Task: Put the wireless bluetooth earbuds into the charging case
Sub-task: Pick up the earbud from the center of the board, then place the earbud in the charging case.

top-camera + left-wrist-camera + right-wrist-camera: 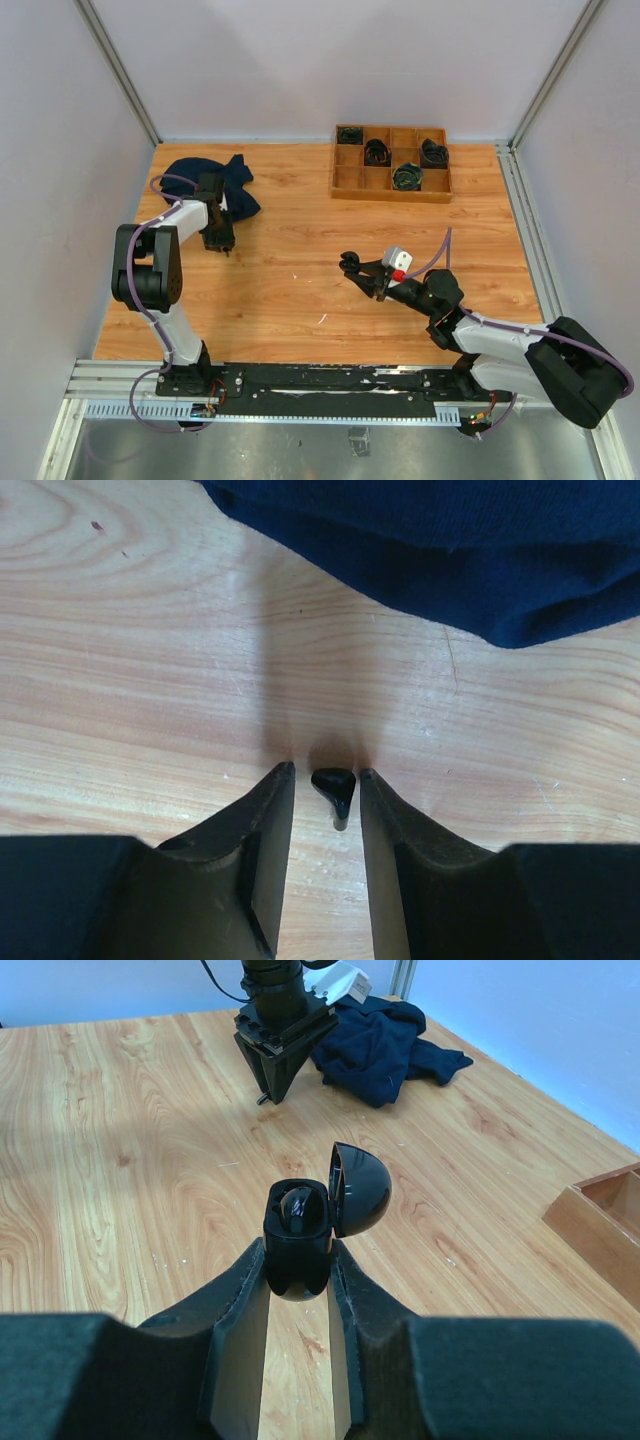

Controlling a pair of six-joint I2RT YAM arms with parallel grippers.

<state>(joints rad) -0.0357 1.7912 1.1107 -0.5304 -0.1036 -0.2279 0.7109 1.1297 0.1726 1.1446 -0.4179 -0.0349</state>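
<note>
A small black earbud lies on the wooden table between the fingertips of my left gripper. The jaws stand narrow around it, with a thin gap still showing on its left side. In the top view this gripper points down at the table just in front of the cloth. My right gripper is shut on the black charging case, held above mid-table. Its round lid hangs open to the right. Another black earbud sits in the case's socket.
A crumpled navy cloth lies just behind the left gripper, also in the left wrist view. A wooden compartment tray at the back right holds coiled black cables. Pale walls enclose the table.
</note>
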